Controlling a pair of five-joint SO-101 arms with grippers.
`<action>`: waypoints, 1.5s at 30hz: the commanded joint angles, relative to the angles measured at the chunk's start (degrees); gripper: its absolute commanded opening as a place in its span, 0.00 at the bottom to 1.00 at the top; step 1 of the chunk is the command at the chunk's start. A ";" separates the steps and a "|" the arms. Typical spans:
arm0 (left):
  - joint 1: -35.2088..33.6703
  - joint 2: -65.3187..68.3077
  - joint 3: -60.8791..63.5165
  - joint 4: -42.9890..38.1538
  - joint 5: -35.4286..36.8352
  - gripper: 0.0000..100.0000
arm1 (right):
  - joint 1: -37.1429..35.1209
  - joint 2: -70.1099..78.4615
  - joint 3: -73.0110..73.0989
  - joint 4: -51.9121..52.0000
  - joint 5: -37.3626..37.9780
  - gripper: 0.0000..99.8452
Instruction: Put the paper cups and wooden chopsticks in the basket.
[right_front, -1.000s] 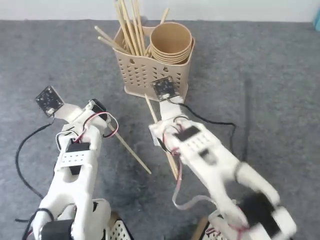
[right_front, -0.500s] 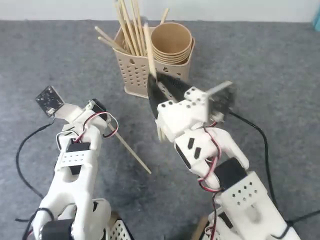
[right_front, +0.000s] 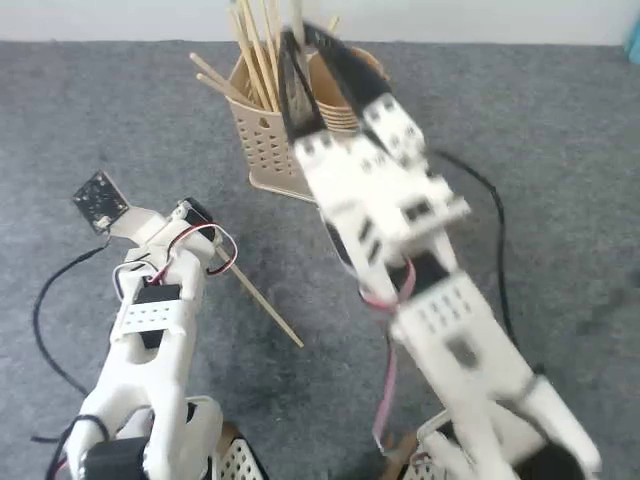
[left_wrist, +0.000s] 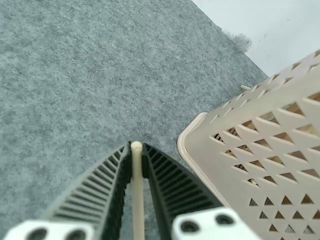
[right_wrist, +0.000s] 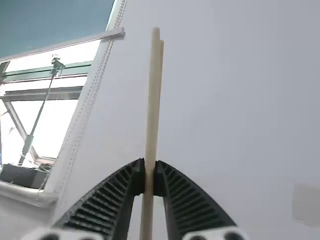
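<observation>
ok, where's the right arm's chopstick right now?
Clamped upright in the right tool, the chopstick is held over the basket, beside the stacked paper cups, in the high view.

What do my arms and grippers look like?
Both are white, blocky plastic. Red, black and white wires loop over the left arm; a black cable trails from the right arm. The left gripper and right gripper have black, ribbed, tapering fingers.
</observation>
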 joint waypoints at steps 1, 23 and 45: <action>0.35 0.00 -2.68 -1.58 -0.44 0.01 | 1.01 15.16 -16.62 -3.47 5.98 0.01; 0.35 0.26 -3.56 -1.58 -0.44 0.01 | 4.62 46.02 -38.42 -0.13 8.18 0.11; 0.35 0.53 -3.30 -1.58 -0.53 0.01 | 10.24 -6.90 -35.78 89.27 -34.46 0.10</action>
